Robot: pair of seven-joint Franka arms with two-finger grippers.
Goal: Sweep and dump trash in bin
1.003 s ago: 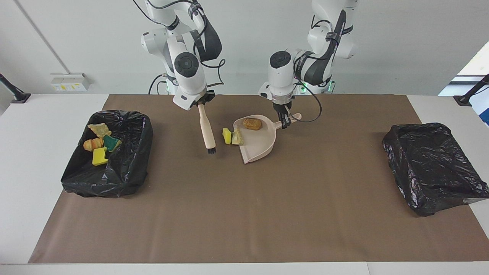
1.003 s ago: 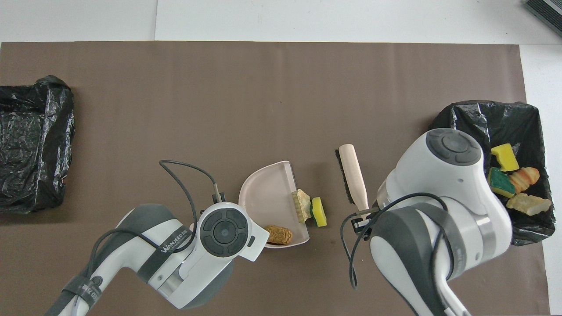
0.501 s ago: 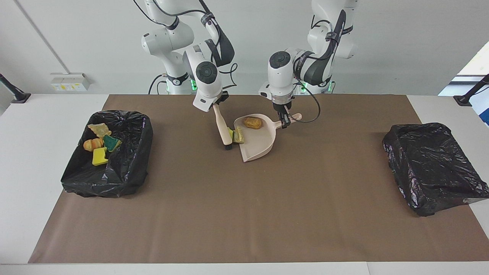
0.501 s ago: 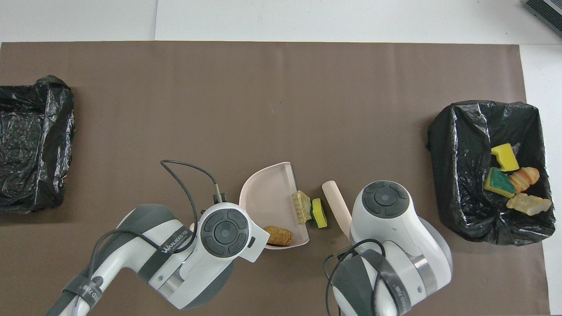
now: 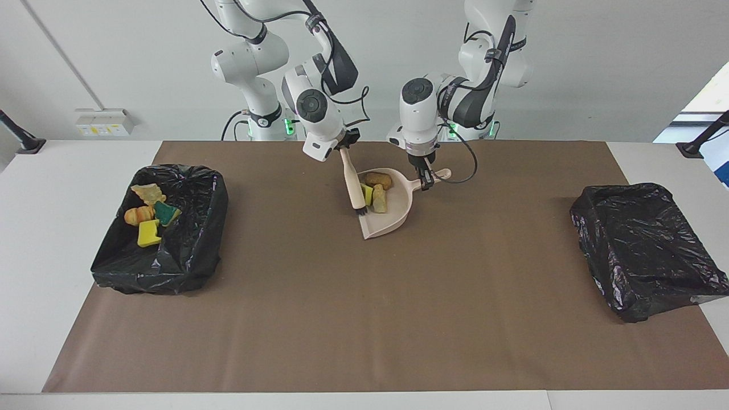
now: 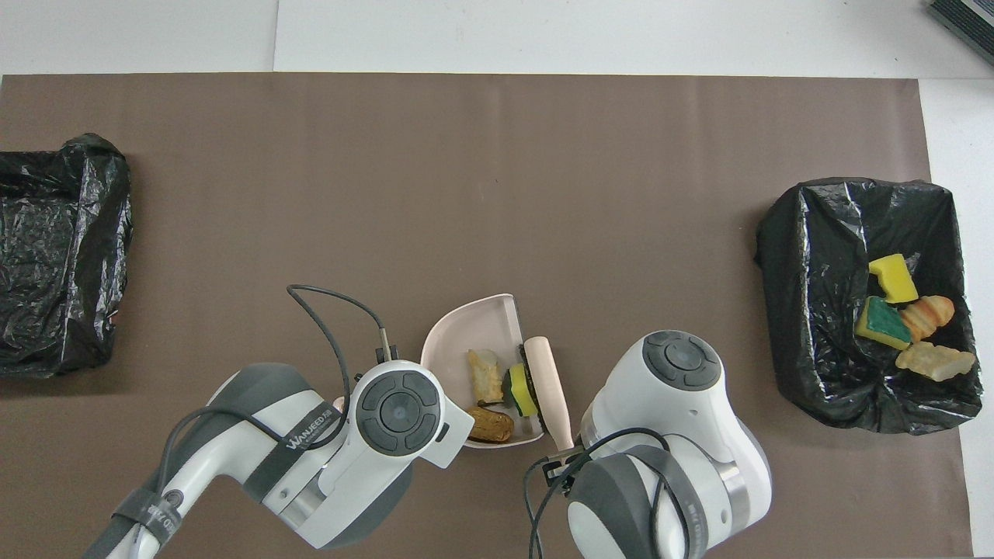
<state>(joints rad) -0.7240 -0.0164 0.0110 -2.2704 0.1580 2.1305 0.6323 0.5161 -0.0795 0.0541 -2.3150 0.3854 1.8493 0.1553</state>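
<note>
Swept: three scraps point(image 5: 377, 191) now in dustpan point(image 5: 393, 219); four in bin point(image 5: 188, 256); jaws clamped on brush point(image 5: 354, 185), dustpan.

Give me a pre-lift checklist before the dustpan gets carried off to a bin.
1. Left gripper shut on the dustpan handle: ok.
2. Right gripper shut on the brush: ok.
3. All three loose scraps in the pan, namely the brown chunk, the yellow-green sponge bit and the pale chunk: ok.
4. No scraps left on the brown mat: ok.
5. Brush clear of the pan: not ok, its bristles sit at the pan's open lip.
6. Bin with four scraps, at the right arm's end, has room: ok.
</note>
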